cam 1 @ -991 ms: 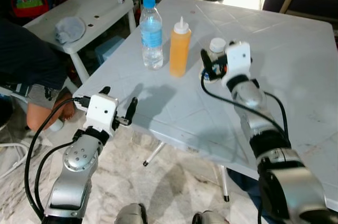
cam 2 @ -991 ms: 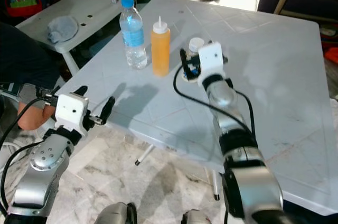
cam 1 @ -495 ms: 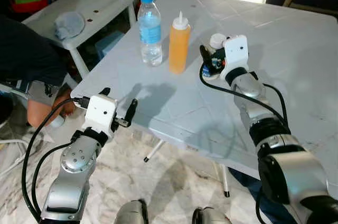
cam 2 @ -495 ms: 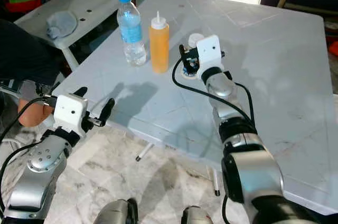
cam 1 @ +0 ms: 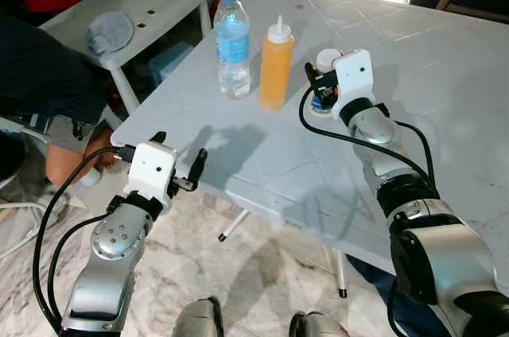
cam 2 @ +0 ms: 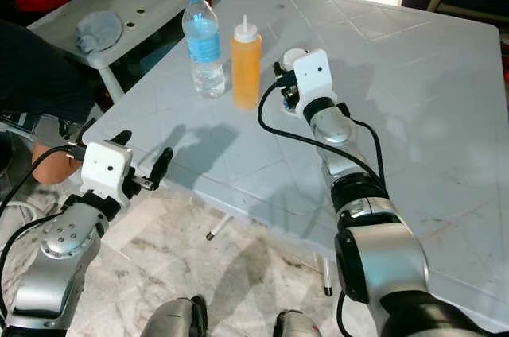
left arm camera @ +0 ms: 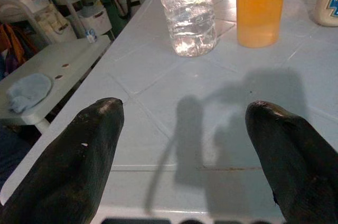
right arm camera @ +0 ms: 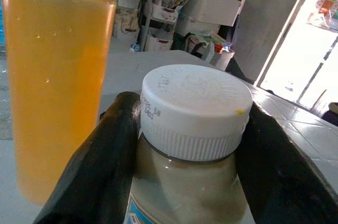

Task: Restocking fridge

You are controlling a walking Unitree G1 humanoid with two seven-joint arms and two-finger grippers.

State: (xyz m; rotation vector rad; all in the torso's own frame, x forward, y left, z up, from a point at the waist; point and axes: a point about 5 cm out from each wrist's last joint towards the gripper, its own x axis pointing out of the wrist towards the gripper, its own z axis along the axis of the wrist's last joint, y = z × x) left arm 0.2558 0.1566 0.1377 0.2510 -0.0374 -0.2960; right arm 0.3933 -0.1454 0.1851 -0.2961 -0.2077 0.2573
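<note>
Right now my right gripper [right arm camera: 190, 145] has its fingers either side of the white-capped jar [right arm camera: 193, 129] on the white table [cam 1: 445, 98], just beside the orange squeeze bottle [cam 1: 274, 67]; contact looks made but I can't confirm a firm squeeze. I'd tighten below the cap, then lift straight up. My left gripper [left arm camera: 185, 145] hovers spread at the table edge.

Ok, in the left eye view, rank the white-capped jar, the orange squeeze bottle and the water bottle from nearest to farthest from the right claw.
1. White-capped jar: between the fingers of the right claw, on the white table.
2. Orange squeeze bottle: next over, toward the robot's left.
3. Water bottle: farthest, left of the orange bottle.
</note>
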